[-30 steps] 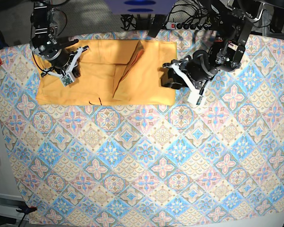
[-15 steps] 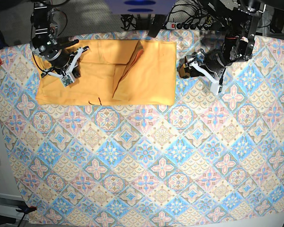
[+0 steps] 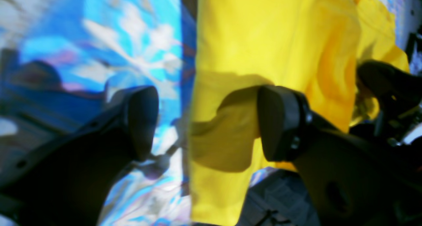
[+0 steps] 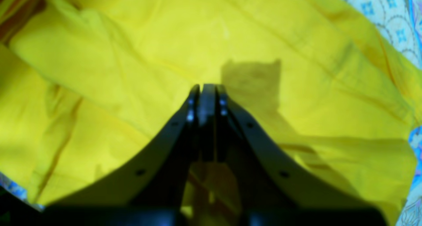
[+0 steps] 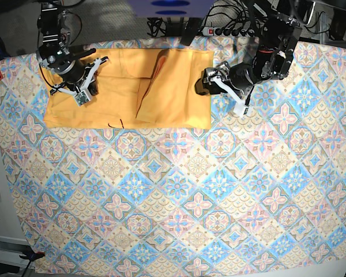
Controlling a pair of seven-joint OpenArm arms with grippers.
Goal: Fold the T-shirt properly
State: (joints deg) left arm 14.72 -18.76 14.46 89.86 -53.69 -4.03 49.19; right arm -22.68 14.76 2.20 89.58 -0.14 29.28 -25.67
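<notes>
T-shirt (image 5: 127,89), judged light and limp, best pinched at its edge by the partly open left gripper (image 3: 207,120); right gripper (image 4: 206,97) closed, empty.

Bright even overhead light, soft shadows, base view sharp, both wrist views blurred and oversaturated

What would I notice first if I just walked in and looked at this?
Probably the bright yellow-orange T-shirt, lying partly folded at the far end of the blue-pink patterned tablecloth. Then the two black robot arms at its ends: the right gripper with jaws shut over the shirt, the left gripper with jaws open at the shirt's edge.
</notes>
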